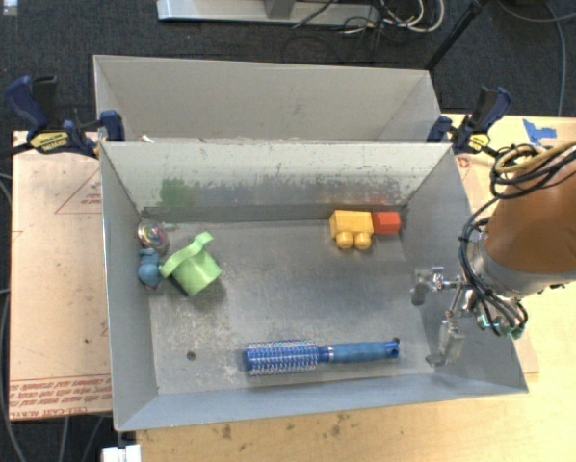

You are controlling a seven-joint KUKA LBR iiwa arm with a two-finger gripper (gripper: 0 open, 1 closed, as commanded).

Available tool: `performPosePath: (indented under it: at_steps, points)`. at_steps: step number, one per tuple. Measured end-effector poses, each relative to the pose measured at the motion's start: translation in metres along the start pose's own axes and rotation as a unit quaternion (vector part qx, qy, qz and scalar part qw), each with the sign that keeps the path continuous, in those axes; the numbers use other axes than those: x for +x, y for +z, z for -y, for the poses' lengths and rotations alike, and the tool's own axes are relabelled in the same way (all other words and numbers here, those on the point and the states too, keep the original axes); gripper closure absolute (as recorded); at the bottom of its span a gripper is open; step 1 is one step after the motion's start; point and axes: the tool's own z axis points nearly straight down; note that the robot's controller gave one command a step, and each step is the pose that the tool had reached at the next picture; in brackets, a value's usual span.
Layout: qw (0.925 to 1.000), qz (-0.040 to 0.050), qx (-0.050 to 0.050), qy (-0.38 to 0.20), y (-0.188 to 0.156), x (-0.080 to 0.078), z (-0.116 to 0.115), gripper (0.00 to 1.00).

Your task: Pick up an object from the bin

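Grey metal bin seen from above, pincer spread wide and empty by the right wall, seemingly readied for a grasp, nearest the blue hairbrush lying along the near wall, with yellow block and green cup well apart.

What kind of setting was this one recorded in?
Likely a robotics lab grasping station: a robot hand in a grey metal bin with a blue hairbrush, cables on the floor behind.
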Motion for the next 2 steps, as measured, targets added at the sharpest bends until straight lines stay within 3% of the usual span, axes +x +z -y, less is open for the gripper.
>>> performPosePath:
  at_steps: [1, 2]
  points:
    - [0.9927, 0.0099, 0.001, -0.121, 0.058, 0.003, -0.058, 0.0]
    - [0.9776, 0.0146, 0.003, -0.21, 0.055, 0.006, -0.107, 0.0]
